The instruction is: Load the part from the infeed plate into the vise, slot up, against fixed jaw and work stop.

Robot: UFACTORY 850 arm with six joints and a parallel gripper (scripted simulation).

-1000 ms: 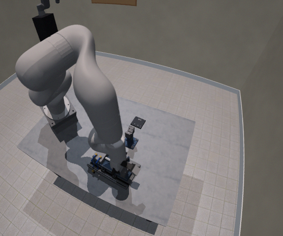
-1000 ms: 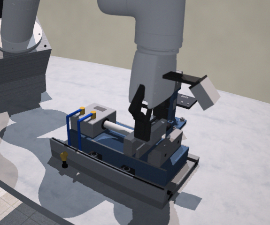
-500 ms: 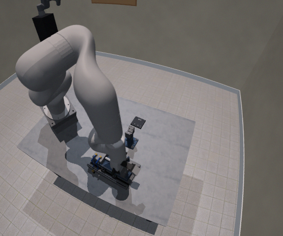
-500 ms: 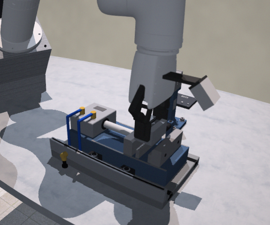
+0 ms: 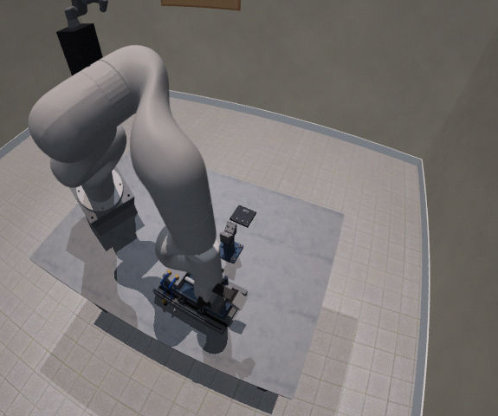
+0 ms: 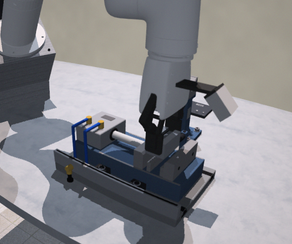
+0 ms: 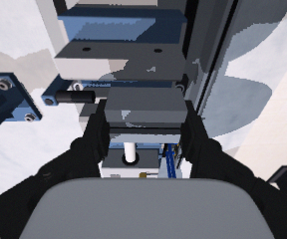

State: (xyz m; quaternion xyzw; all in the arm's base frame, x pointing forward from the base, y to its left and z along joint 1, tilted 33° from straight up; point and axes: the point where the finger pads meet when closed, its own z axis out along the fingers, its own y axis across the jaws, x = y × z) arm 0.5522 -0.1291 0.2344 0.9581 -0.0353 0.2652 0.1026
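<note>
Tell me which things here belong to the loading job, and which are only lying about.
Belong to the job: gripper, the block it holds, vise, fixed jaw, work stop, infeed plate, V-block.

Only lying about: yellow knob beside the vise, black box behind the arm, brown board on the wall.
</note>
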